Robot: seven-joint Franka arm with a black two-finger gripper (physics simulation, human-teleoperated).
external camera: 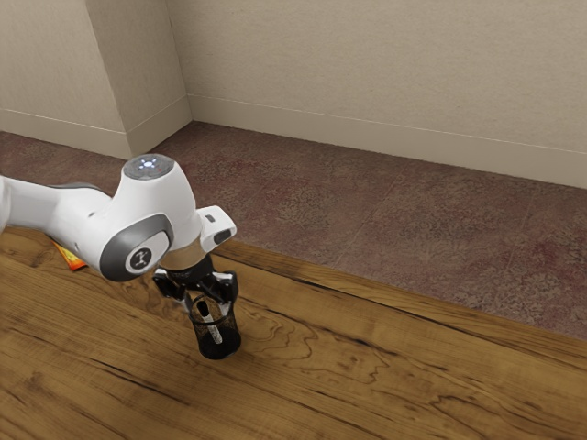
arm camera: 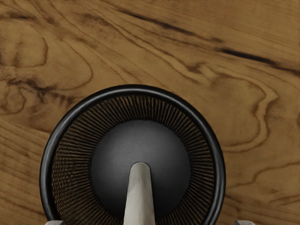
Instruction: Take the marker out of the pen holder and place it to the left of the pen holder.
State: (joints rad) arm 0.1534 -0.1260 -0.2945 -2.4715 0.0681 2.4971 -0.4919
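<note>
Exterior view: the jaws point down over the pen holder (external camera: 220,350), set wide apart and gripping nothing; in the wrist view their tips stand well out on either side, with the marker (arm camera: 139,201) in the space between. It is inside the holder, its lower end near the middle of the base and its shaft leaning, the top close under the hand.

It should handle easily: light, stiff, probably smooth plastic that could slip or roll under a weak pinch, but hardly fragile. I would take it across the black upper end (external camera: 204,310), close on it squarely, then lift straight up until the foot clears the rim (arm camera: 216,154). The holder looks light as well, so catching the rim might drag or tip it.

The marker is slim and round, pale grey-white along the shaft, black at the top and blunt at the foot. Around it, the holder is a black cup with ribbed or mesh walls and a solid base, upright on the wooden counter (external camera: 367,394). Farther off, by the arm (external camera: 87,215), lies an orange packet (external camera: 71,258).
</note>
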